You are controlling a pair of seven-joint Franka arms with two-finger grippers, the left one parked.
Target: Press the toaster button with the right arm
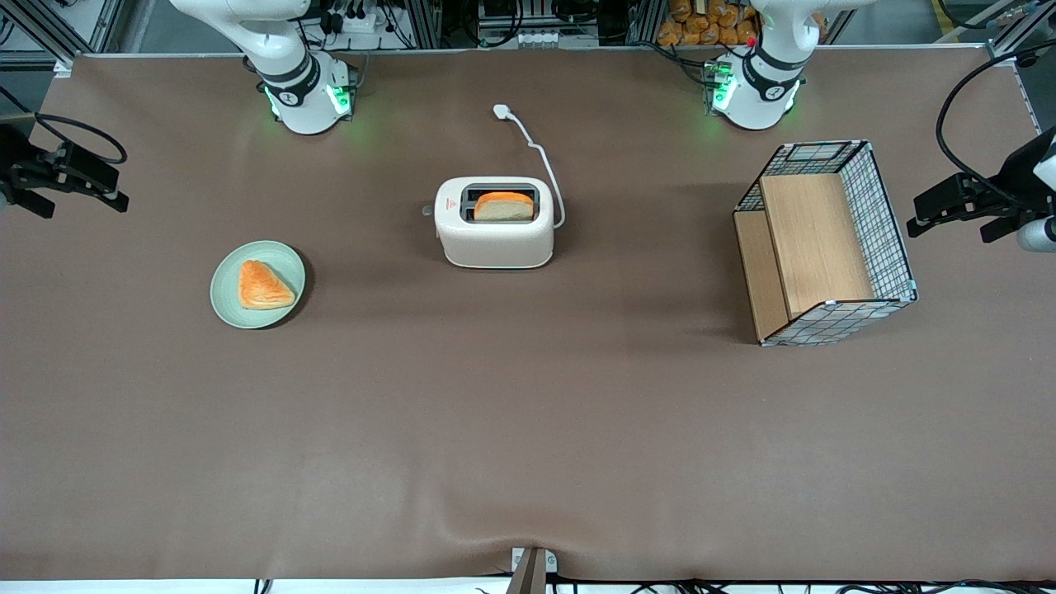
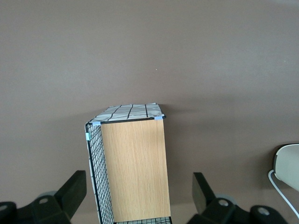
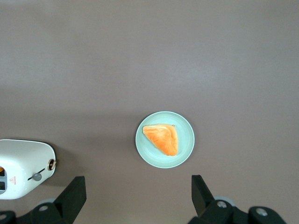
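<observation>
The cream-white toaster (image 1: 495,239) stands mid-table with a slice of bread (image 1: 503,206) in one slot. Its pale grey button (image 1: 427,211) juts from the narrow end that faces the working arm's end of the table. My right arm's gripper (image 1: 111,188) hovers high near that end of the table, well away from the toaster. In the right wrist view the gripper (image 3: 138,196) is open and empty over bare table. That view also shows the toaster (image 3: 23,163) with its button (image 3: 37,176). The toaster's edge shows in the left wrist view (image 2: 288,165).
A pale green plate (image 1: 231,309) with a triangular pastry (image 1: 262,285) lies between the gripper and the toaster, nearer the front camera. It shows in the right wrist view (image 3: 187,140). A wire basket with wooden panels (image 1: 887,223) lies toward the parked arm's end. The white cord (image 1: 540,153) trails from the toaster.
</observation>
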